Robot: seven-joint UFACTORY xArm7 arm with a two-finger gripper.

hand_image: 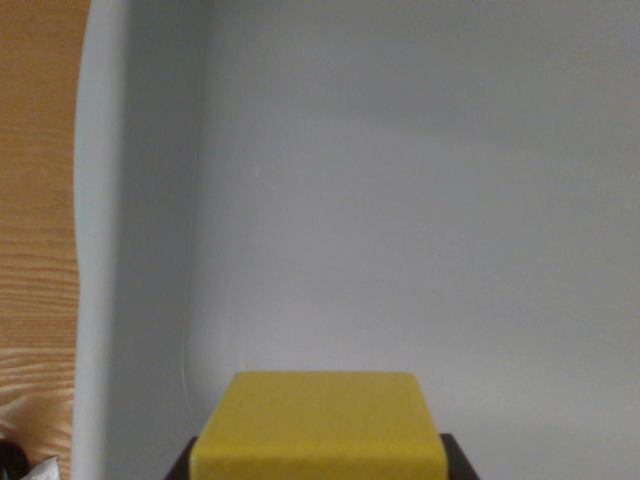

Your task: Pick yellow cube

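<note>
A pale grey tray [400,200] filled nearly the whole wrist view, its rounded rim on the left, with wooden table [35,250] beyond it. At the near edge sat the yellow cube [320,425], flanked by dark gripper [320,465] fingers that looked closed on its sides. It looked rigid, light and smooth, best held by its flat opposite faces.

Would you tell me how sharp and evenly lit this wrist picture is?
In the wrist view, the whole frame is soft; the yellow cube has blurred edges; the pale tray shows gentle shading, no glare; the wooden table grain is only faintly resolved.
</note>
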